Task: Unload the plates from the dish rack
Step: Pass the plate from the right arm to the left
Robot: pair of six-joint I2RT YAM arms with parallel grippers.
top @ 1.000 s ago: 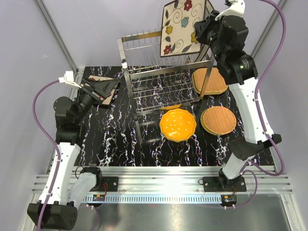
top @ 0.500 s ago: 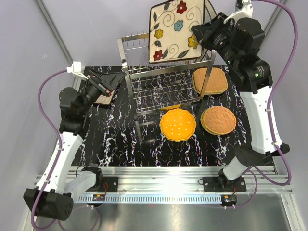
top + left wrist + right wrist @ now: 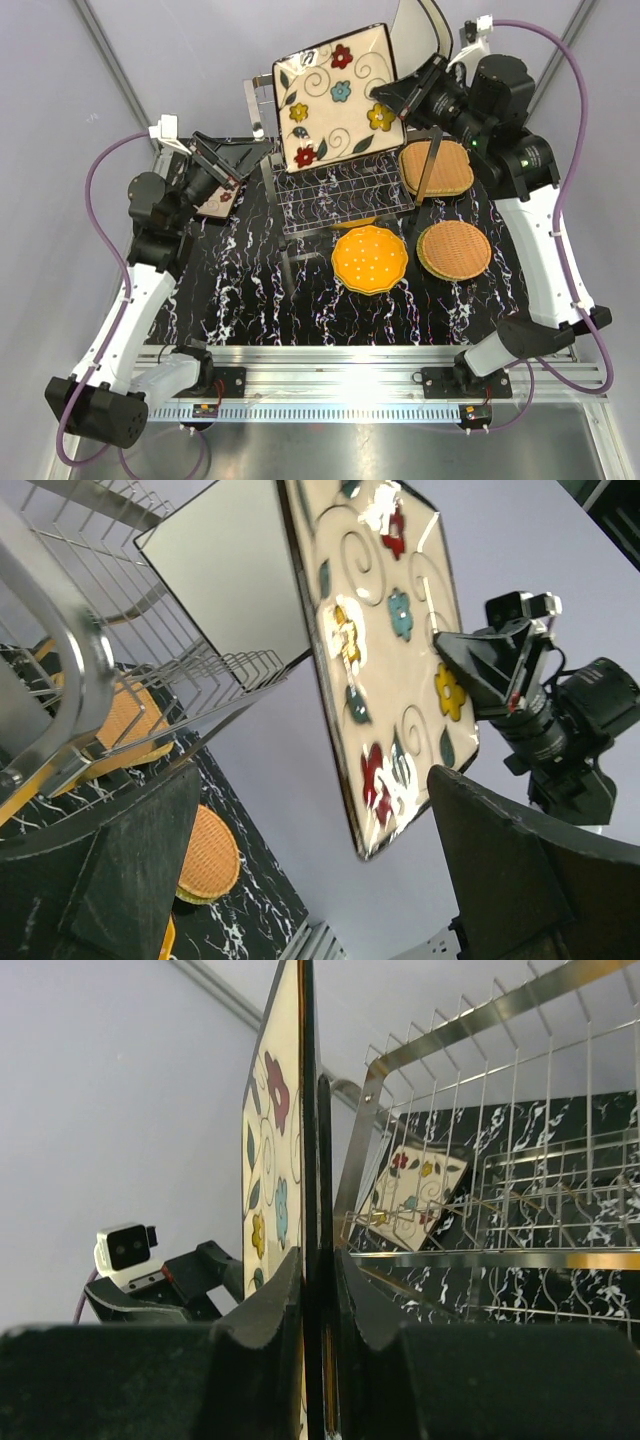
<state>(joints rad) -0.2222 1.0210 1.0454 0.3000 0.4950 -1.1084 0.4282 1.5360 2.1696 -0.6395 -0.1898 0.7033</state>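
One flowered plate (image 3: 335, 100) aloft over the rack (image 3: 340, 190), pinched at its right edge by the right gripper (image 3: 397, 95), jaws shut on the rim. Plate on edge and tilted, flowered face toward the overhead camera, upper left corner leaning out past the rack's back rail. Lower edge close over the top tier; touching the wires or not, impossible to tell from above.

From the right wrist, the same plate edge-on, dark rim sunk deep between the fingers (image 3: 268, 1305), one pad flat on each face, the plate rising straight up out of the grip. Beyond it, the rack's steel rails and thin upright prongs.

Left gripper (image 3: 235, 160) raised off the table (image 3: 250, 295) at the rack's left end, jaws spread wide and holding nothing, aimed up toward the lifted plate. From its wrist, the flowered face framed in the gap between both fingers, well apart from each, with the right gripper clamped on the far edge.

Four more plates flat on the dark marbled table: an orange plate (image 3: 370, 258) just in front of the rack, two tan plates (image 3: 454, 248) to the right, one beside the orange plate and one by the rack's right end, and a second flowered plate (image 3: 213, 204) at left, partly hidden beneath the left gripper.
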